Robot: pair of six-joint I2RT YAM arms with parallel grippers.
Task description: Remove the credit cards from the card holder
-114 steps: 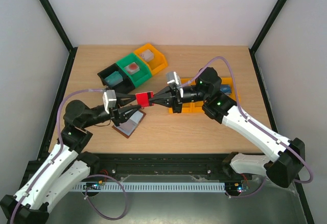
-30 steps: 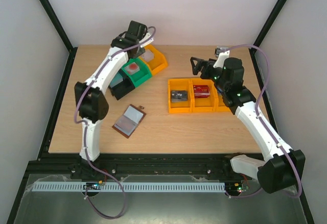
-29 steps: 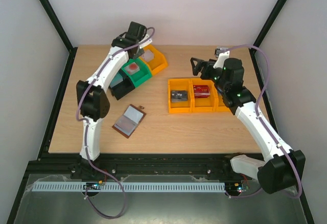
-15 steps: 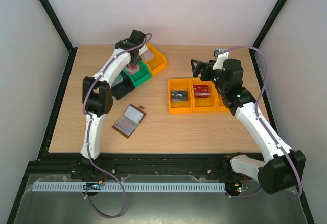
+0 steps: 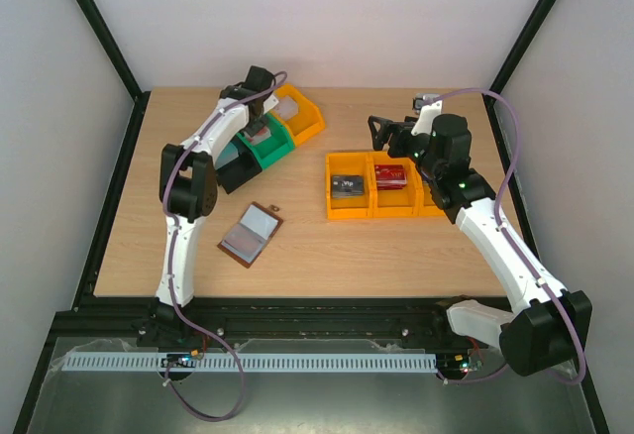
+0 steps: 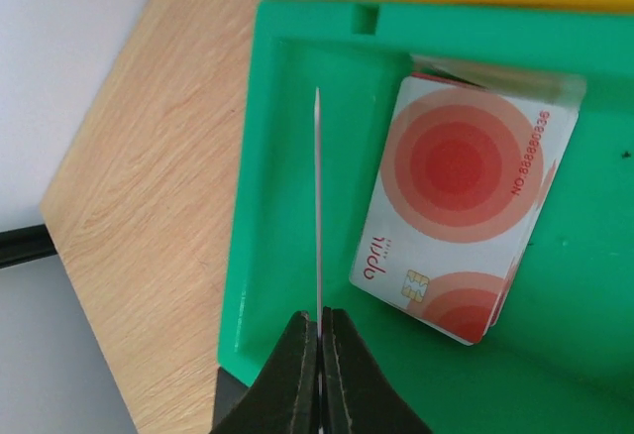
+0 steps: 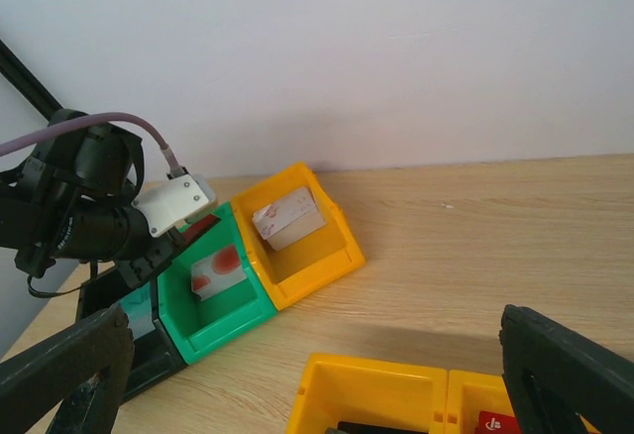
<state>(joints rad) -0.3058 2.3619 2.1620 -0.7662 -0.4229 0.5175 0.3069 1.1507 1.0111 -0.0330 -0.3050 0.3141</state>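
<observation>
The card holder (image 5: 251,235) lies open on the table, brown with a pale inside, away from both arms. My left gripper (image 6: 319,313) is shut on a thin credit card (image 6: 317,206), seen edge-on and standing upright over the green bin (image 6: 594,305). A stack of white cards with red circles (image 6: 461,211) lies in that bin beside it. In the top view the left gripper (image 5: 260,125) points down into the bin. My right gripper (image 7: 315,320) is open and holds nothing, raised above the orange trays (image 5: 349,164).
A black bin (image 5: 210,147), the green bin (image 5: 269,154) and a yellow bin (image 5: 307,117) stand in a row at the back left. The orange trays hold a dark card (image 5: 347,186) and a red card (image 5: 393,175).
The left gripper has taken the card from the right gripper and come down with it to the green bin. The right arm has opened and moved over to the orange trays.
</observation>
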